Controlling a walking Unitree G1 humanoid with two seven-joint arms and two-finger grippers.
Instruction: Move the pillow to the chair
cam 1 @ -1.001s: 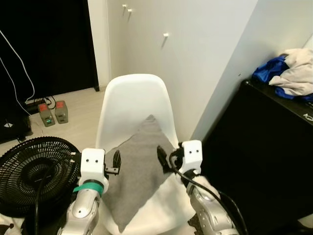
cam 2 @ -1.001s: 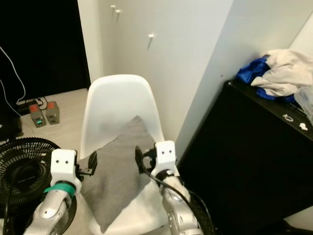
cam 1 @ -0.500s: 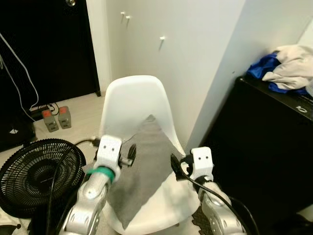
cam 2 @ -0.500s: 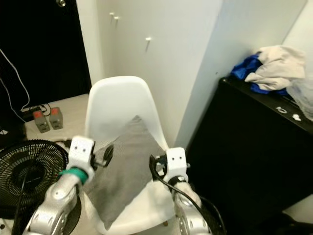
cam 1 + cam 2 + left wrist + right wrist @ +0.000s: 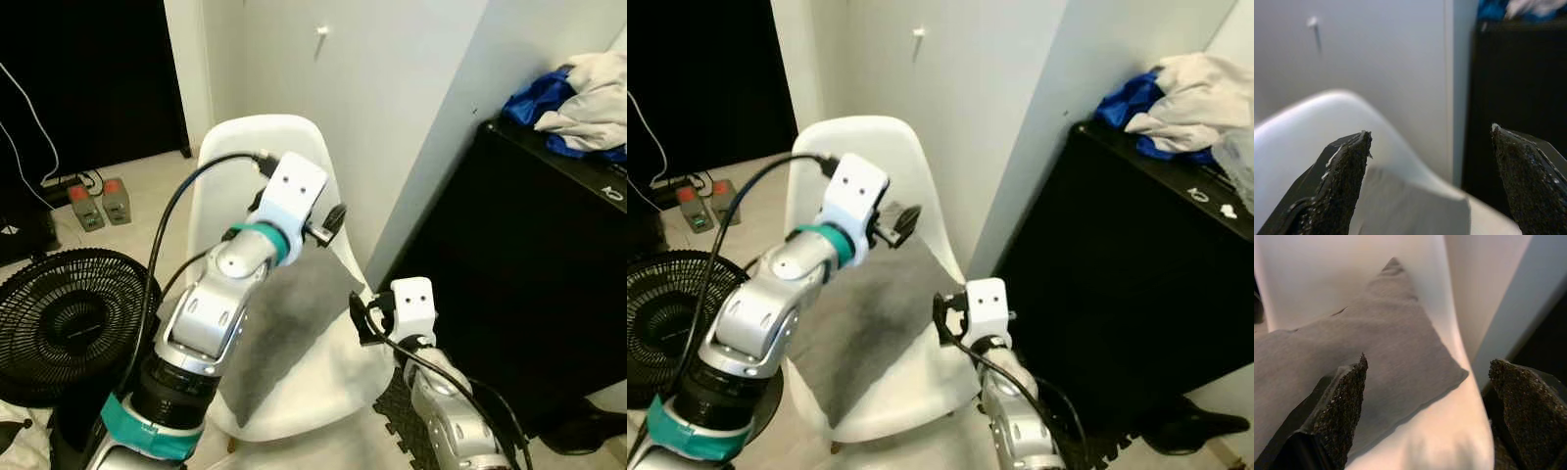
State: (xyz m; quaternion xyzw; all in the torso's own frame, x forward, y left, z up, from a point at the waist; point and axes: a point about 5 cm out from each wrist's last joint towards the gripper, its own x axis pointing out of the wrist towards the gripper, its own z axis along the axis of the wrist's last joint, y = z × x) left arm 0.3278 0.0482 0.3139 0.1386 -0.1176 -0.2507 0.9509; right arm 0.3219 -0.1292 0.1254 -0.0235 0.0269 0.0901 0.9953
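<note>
The left gripper [image 5: 1430, 181] has its rough, black, wedge-shaped fingers spread wide with nothing between them; it is raised on its silver arm in front of the chair's backrest, above the upper part of the pillow. The right gripper [image 5: 1432, 406] is spread just as wide and also empty, held low at the chair's right front edge, with its gritty fingertips [image 5: 1342, 396] framing the pillow's near corner without touching it.

The pillow [image 5: 284, 313] is a flat, square cushion of soft grey fabric (a fine, felt-like weave) lying slantwise on the seat, one pointed corner leaning up against the backrest and another reaching toward the seat's front lip. The chair [image 5: 230, 157] is a smooth, glossy white moulded shell with a rounded back.

To the right stands a black cabinet [image 5: 509, 284] with crumpled blue and pale clothes [image 5: 573, 93] heaped on top. A round black wire-grille fan [image 5: 64, 328] sits on the floor to the left.
</note>
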